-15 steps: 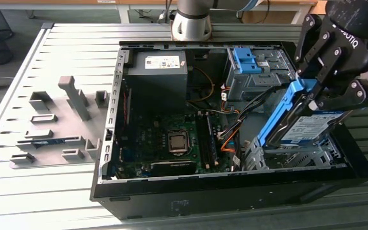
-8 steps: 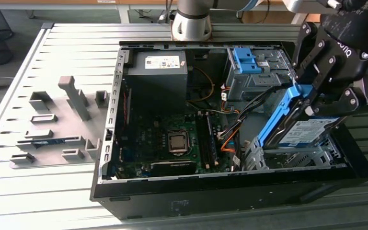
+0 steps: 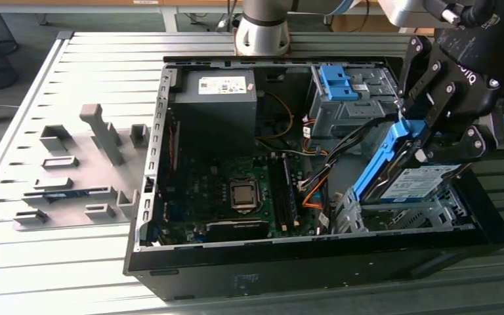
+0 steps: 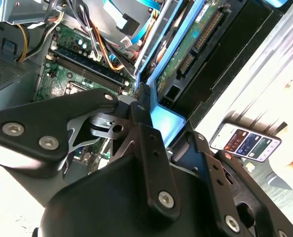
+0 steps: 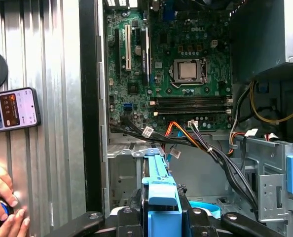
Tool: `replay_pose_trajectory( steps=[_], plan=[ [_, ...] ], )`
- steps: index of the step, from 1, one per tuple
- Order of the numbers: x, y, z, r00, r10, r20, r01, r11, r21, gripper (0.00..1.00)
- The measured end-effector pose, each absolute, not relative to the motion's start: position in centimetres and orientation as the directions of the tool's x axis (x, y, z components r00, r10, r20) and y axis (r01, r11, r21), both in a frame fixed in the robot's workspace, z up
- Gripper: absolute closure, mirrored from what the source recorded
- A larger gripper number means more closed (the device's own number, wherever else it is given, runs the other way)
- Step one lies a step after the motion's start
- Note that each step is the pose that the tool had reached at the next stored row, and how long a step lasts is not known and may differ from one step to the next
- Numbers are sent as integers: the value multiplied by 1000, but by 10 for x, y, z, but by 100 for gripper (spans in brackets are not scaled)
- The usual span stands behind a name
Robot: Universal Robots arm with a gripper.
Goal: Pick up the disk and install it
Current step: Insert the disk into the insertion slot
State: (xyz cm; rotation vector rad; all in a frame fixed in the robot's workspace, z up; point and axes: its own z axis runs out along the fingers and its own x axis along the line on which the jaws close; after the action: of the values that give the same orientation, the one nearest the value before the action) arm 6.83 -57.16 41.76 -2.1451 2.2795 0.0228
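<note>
Silver-metal, blue-bracketed disk: held in black pincer.
Long axis tilted steeply, lower end entering grey metal drive cage directly beneath.

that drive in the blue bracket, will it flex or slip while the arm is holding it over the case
Probably stiff: the disk is a flat metal slab. It looks dense for its size, so it may sag in a loose hold. The end effector clamps its blue plastic bracket, which could bend or slip a little. It hangs tilted above the drive cage.

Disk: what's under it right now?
Under the disk, held tilted in the gripper, sits a metal drive cage in the case's corner. The cage floor beneath is hidden by the disk.
</note>
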Motion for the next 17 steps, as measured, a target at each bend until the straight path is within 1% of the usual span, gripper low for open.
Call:
replay_pose_trajectory(
  steps=[2, 3, 9, 11, 12, 14, 15, 16, 17],
  plan=[
    [68, -572, 418, -61, -998, -18, -998, 61, 3, 62],
    [68, -572, 417, -61, -998, -18, -998, 61, 3, 56],
    [68, -572, 406, -61, -998, -18, -998, 61, 3, 57],
    [69, -572, 403, -61, -998, -18, -998, 61, 3, 69],
    [69, -572, 401, -61, -998, -18, -998, 61, 3, 69],
    [69, -572, 397, -61, -998, -18, -998, 61, 3, 81],
    [69, -572, 396, -60, -998, -18, -998, 60, 3, 81],
    [70, -572, 394, -59, -998, -18, -998, 59, 3, 87],
    [70, -572, 392, -58, -998, -18, -998, 58, 3, 89]
  ],
)
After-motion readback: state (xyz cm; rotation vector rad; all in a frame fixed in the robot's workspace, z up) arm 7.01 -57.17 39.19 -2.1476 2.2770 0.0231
